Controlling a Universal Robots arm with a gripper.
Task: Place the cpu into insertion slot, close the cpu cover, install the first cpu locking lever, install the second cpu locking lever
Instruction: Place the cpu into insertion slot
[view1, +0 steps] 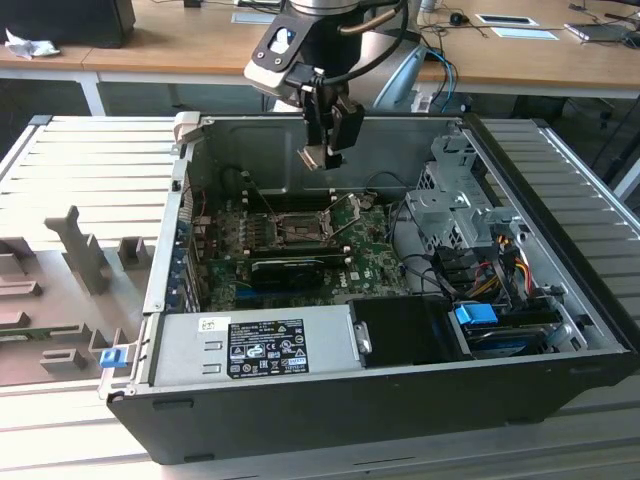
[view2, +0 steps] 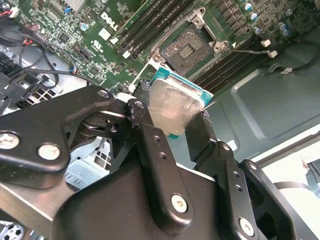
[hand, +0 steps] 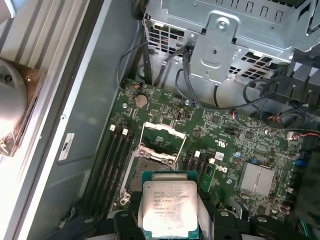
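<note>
My gripper (view1: 322, 150) hangs over the open computer case, shut on the cpu (view1: 314, 158). In both wrist views the black fingers (view2: 150, 142) clamp two opposite edges of the cpu (view2: 172, 107), a flat silver-topped chip on a green base (hand: 169, 207). It is held in the air, above and a little to one side of the insertion slot (hand: 148, 167), whose dark square socket (view2: 187, 47) lies bare on the green motherboard (view1: 365, 255). The cpu cover (hand: 161, 132) is swung open at one edge of the insertion slot (view1: 290, 228), standing up as a silver frame (view1: 347, 210).
Black memory slots (hand: 112, 165) flank the socket. A grey drive cage (view1: 455, 205) and loose cables (view1: 490, 270) fill the case on the exterior view's right. A power supply (view1: 255, 345) spans the front. The case walls (view1: 300, 140) ring the board.
</note>
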